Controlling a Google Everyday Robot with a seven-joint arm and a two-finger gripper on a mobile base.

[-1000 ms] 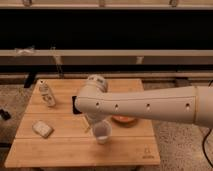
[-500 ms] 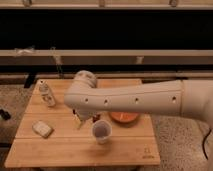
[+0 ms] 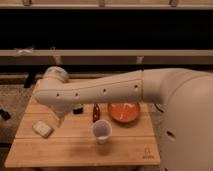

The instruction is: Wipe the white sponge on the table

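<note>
The white sponge (image 3: 43,128) lies flat on the left part of the light wooden table (image 3: 75,147), near its left edge. My white arm reaches in from the right and crosses above the table's back half. The gripper (image 3: 60,118) hangs from the wrist, pointing down, just right of the sponge and a little behind it. It stands open with nothing in it and does not touch the sponge.
A translucent plastic cup (image 3: 101,131) stands mid-table near the front. Behind it are a small red-brown bottle (image 3: 95,113), an orange plate (image 3: 124,113) and a dark object (image 3: 77,109) partly hidden under the arm. A dark logo (image 3: 146,152) marks the front right corner.
The arm has swung left across the table, uncovering the orange plate. The gripper now hangs close to the sponge. The sponge has not moved.
</note>
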